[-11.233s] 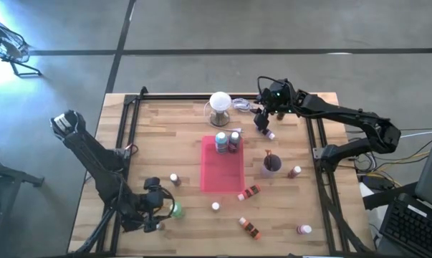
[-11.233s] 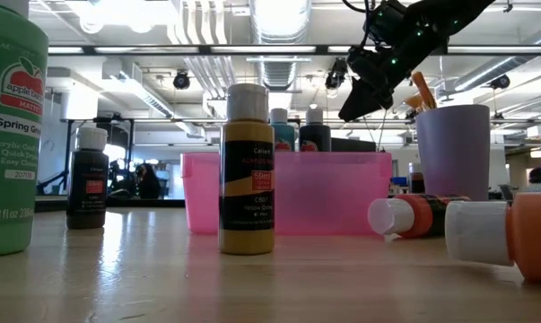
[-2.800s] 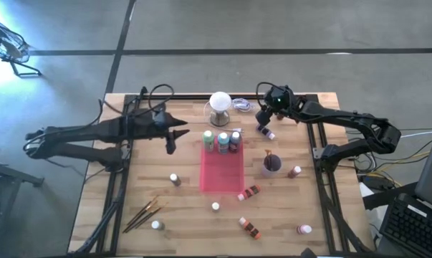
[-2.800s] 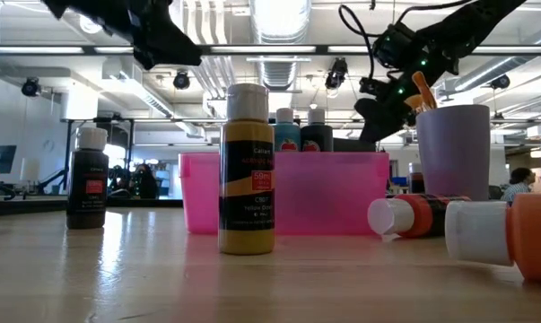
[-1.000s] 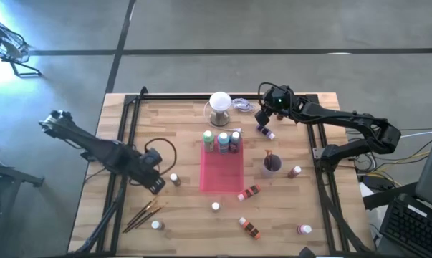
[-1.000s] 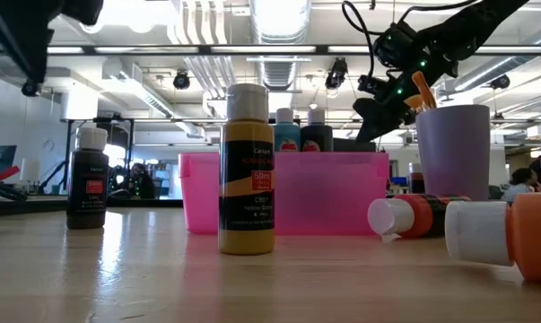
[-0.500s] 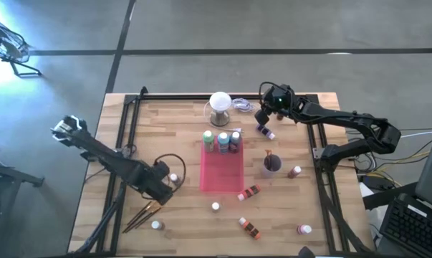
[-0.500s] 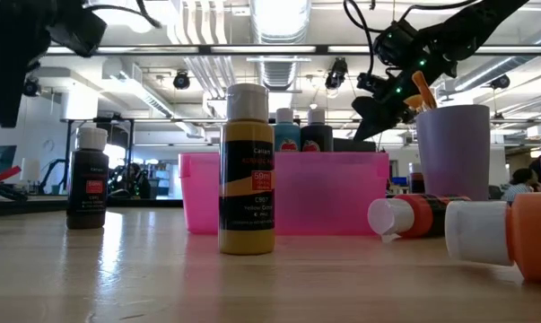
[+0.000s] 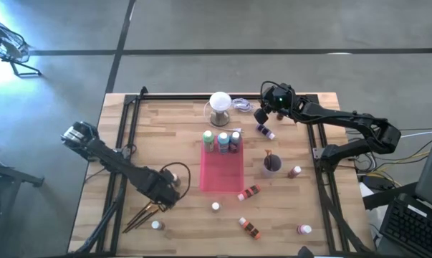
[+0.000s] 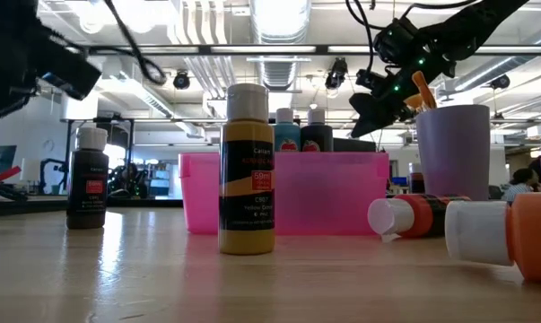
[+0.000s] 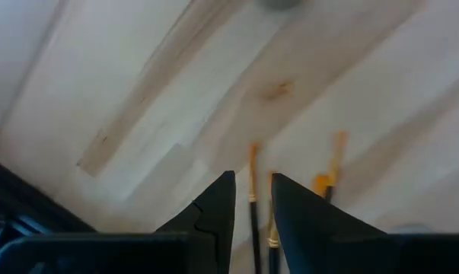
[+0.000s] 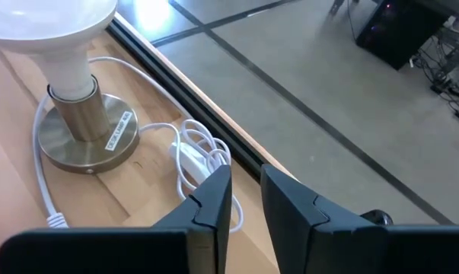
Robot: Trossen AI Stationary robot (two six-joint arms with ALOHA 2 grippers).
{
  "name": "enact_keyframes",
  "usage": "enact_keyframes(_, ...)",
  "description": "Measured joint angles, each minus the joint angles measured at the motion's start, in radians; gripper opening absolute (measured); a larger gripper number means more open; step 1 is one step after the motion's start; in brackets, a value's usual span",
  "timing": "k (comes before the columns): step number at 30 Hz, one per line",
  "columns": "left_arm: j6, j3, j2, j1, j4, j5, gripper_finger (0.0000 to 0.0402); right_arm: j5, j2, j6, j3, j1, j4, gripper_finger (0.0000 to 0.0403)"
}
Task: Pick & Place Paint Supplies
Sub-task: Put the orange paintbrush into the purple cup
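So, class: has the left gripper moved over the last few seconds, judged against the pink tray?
Yes. The left gripper was beside the pink tray's far end; it has swung back toward the table's near-left, now over the brushes.

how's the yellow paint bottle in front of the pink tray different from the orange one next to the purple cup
In the low view the yellow paint bottle stands upright with its white cap on top; the orange paint bottle lies on its side, cap pointing toward the pink tray. The yellow one stands alone; the orange one lies in front of the purple cup. Both are white-capped and rest on the table.
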Motion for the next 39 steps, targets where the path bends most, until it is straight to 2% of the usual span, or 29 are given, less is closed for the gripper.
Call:
enact_keyframes(10,-0.014,-0.093,-0.014,0.012,0.053,0.036,0.0092,-0.002,0.002,0.024,0.0,0.0,0.007,0.0099)
enact_keyframes(13,-0.014,-0.119,-0.014,0.024,0.077,0.04,0.0096,-0.039,0.013,0.026,0.0,-0.001,0.013,0.011)
enact_keyframes(22,0.065,-0.131,-0.015,0.047,0.1,0.055,0.0179,-0.077,0.062,0.023,0.0,0.0,0.058,0.0137)
enact_keyframes(28,0.094,-0.139,-0.015,0.047,0.204,0.05,0.0188,-0.076,0.07,0.015,0.0,-0.001,0.057,0.0148)
enact_keyframes(39,0.074,-0.182,-0.015,0.041,0.221,0.062,0.0184,-0.076,0.069,0.007,0.0,-0.001,0.058,0.0121)
